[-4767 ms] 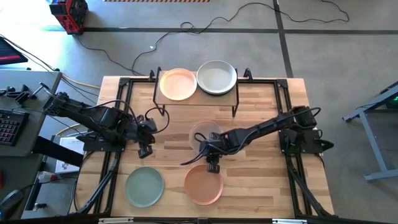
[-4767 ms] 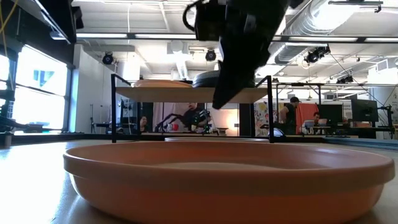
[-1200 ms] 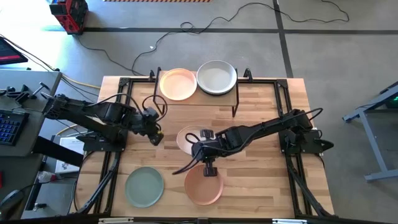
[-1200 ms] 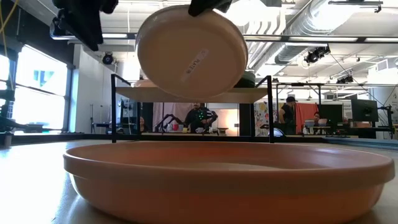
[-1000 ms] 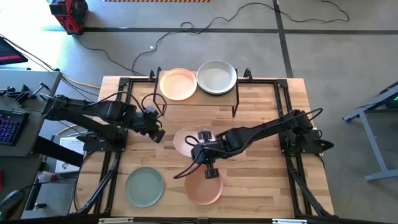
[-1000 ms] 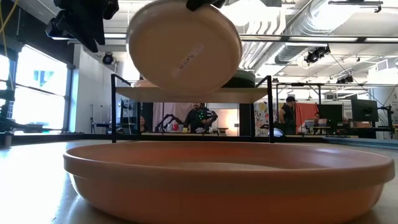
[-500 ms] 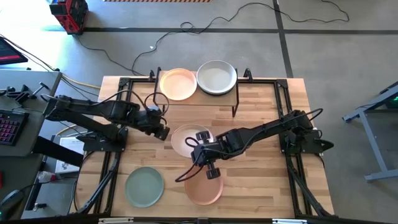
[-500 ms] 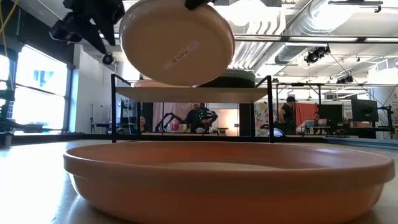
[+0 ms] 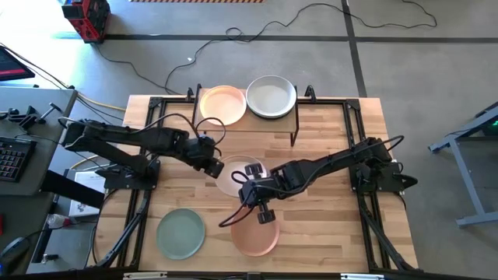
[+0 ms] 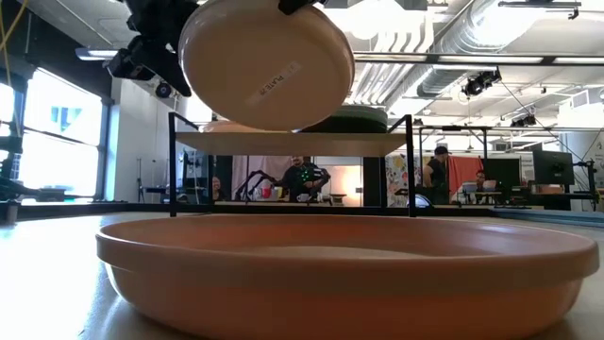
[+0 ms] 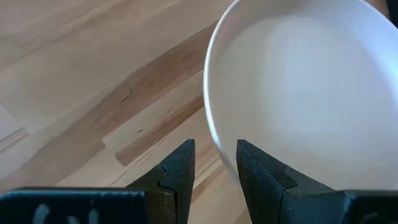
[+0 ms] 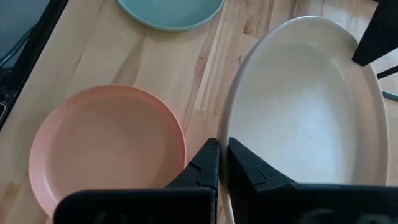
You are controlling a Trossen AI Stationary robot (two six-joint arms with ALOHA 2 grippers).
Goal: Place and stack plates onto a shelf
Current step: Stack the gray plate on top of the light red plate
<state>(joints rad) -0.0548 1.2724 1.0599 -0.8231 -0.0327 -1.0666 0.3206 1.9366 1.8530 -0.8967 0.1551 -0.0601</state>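
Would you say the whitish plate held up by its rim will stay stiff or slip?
Probably stiff: the whitish plate keeps its round shape though the right tool pinches only its rim. It looks smooth and hangs tilted, so it might slip or swing.

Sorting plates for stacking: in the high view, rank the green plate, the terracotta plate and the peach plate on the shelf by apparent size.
1. terracotta plate
2. green plate
3. peach plate
They look nearly alike, and the shelf lifts the peach one toward the camera, so this order is unsure.
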